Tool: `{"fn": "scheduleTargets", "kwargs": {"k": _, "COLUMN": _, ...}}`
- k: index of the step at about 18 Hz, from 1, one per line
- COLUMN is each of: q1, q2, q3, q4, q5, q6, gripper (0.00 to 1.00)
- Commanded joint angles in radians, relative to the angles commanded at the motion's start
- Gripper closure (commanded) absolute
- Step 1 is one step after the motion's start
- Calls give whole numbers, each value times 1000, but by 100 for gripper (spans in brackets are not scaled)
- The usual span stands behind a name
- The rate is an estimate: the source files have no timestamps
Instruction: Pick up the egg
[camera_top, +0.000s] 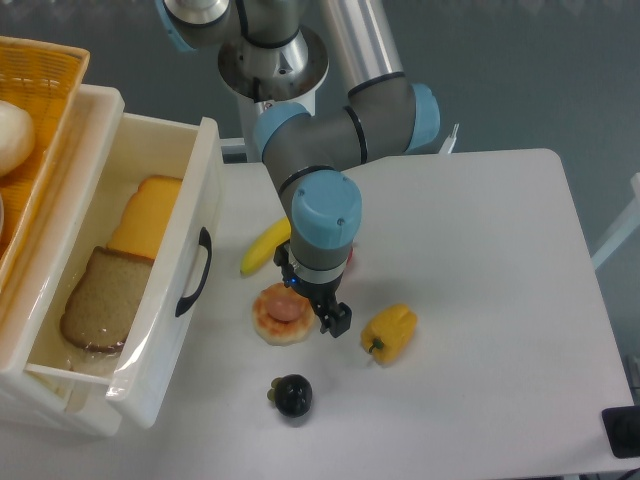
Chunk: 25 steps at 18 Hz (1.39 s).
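Note:
The egg (283, 311) is a small pinkish oval lying in the hollow of an orange-pink frilly ring (266, 322) on the white table. My gripper (311, 297) hangs low just to the right of it and points straight down. Its jaws stand open along a diagonal. One dark finger (339, 320) shows at the ring's right edge, while the other peeks out behind the wrist near the banana. Nothing is held between them. The wrist hides the ring's upper right edge.
A yellow pepper (391, 333) lies right of the gripper and a black fruit (292, 396) in front. A banana (264, 248) and a red item (348, 258) sit behind the wrist. An open white drawer (196, 215) holding bread and cheese stands at the left.

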Motion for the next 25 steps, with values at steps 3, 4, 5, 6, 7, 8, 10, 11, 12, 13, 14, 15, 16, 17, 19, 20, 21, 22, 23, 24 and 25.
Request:
{"fn": "scheduleTargets", "kwargs": {"k": 3, "q1": -2, "q2": 0, "q3": 5, "q4": 0, "q5": -18, "q6": 114, "gripper": 0}}
{"fn": "scheduleTargets", "kwargs": {"k": 4, "q1": -3, "q2": -5, "q3": 6, "q4": 0, "q5": -20, "q6": 120, "gripper": 0}}
{"fn": "scheduleTargets", "kwargs": {"k": 5, "q1": -3, "q2": -14, "q3": 8, "q4": 2, "q5": -21, "q6": 121, "gripper": 0}}
{"fn": "scheduleTargets", "kwargs": {"k": 6, "q1": -6, "q2": -18, "q3": 9, "q4": 3, "q5": -22, "q6": 125, "gripper": 0}}
{"fn": "scheduleTargets", "kwargs": {"k": 7, "q1": -17, "q2": -31, "q3": 9, "q4": 5, "q5": -22, "q6": 128, "gripper": 0}}
{"fn": "scheduleTargets", "kwargs": {"k": 8, "q1": -23, "q2": -41, "q3": 9, "q4": 6, "q5": -23, "q6": 129, "gripper": 0}}
{"fn": "scheduleTargets", "kwargs": {"k": 10, "q1": -28, "q2": -51, "q3": 8, "q4": 8, "q5": -44, "q6": 140, "gripper": 0}}
{"fn": "scheduleTargets", "kwargs": {"k": 11, "q1": -29, "q2": -49, "q3": 0, "q4": 6, "q5": -57, "q6": 149, "gripper": 0}}
{"fn": "scheduleTargets", "kwargs": {"k": 12, "q1": -31, "q2": -49, "q3": -8, "q4": 6, "q5": -63, "q6": 154, "gripper": 0}}
{"fn": "scheduleTargets", "kwargs": {"k": 13, "q1": -35, "q2": -49, "q3": -15, "q4": 8, "q5": -63, "q6": 154, "gripper": 0}}
{"fn": "scheduleTargets", "kwargs": {"k": 14, "q1": -37, "q2": -46, "q3": -17, "q4": 6, "q5": -63, "q6": 155, "gripper": 0}}
{"fn": "scheduleTargets", "kwargs": {"k": 15, "q1": -35, "q2": -43, "q3": -20, "q4": 6, "q5": -64, "q6": 160, "gripper": 0}}
{"fn": "scheduleTargets", "kwargs": {"k": 16, "q1": -32, "q2": -42, "q3": -24, "q4": 5, "q5": -64, "q6": 178, "gripper": 0}}
{"fn": "scheduleTargets", "kwargs": {"k": 17, "q1": -31, "q2": -41, "q3": -26, "q4": 5, "q5": -64, "q6": 192, "gripper": 0}}
{"fn": "scheduleTargets", "kwargs": {"k": 19, "q1": -29, "q2": -41, "q3": -28, "q4": 5, "q5": -64, "q6": 195, "gripper": 0}}
{"fn": "scheduleTargets", "kwargs": {"k": 20, "q1": -31, "q2": -41, "q3": -28, "q4": 5, "q5": -64, "q6": 197, "gripper": 0}}
{"fn": "scheduleTargets", "kwargs": {"k": 21, "q1": -29, "q2": -40, "q3": -28, "q4": 5, "q5": -64, "q6": 198, "gripper": 0}}
{"fn": "scheduleTargets", "kwargs": {"k": 22, "q1": -26, "q2": -41, "q3": -29, "q4": 5, "q5": -64, "q6": 215, "gripper": 0}}
{"fn": "scheduleTargets", "kwargs": {"k": 23, "q1": -23, "q2": -41, "q3": -37, "q4": 5, "q5": -64, "q6": 236, "gripper": 0}}
{"fn": "scheduleTargets", "kwargs": {"k": 24, "q1": -21, "q2": -40, "q3": -44, "q4": 5, "q5": -64, "q6": 243, "gripper": 0}}
{"fn": "scheduleTargets", "kwargs": {"k": 25, "q1": -21, "q2": -40, "q3": -49, "q4": 5, "q5": -64, "q6": 244, "gripper": 0}}
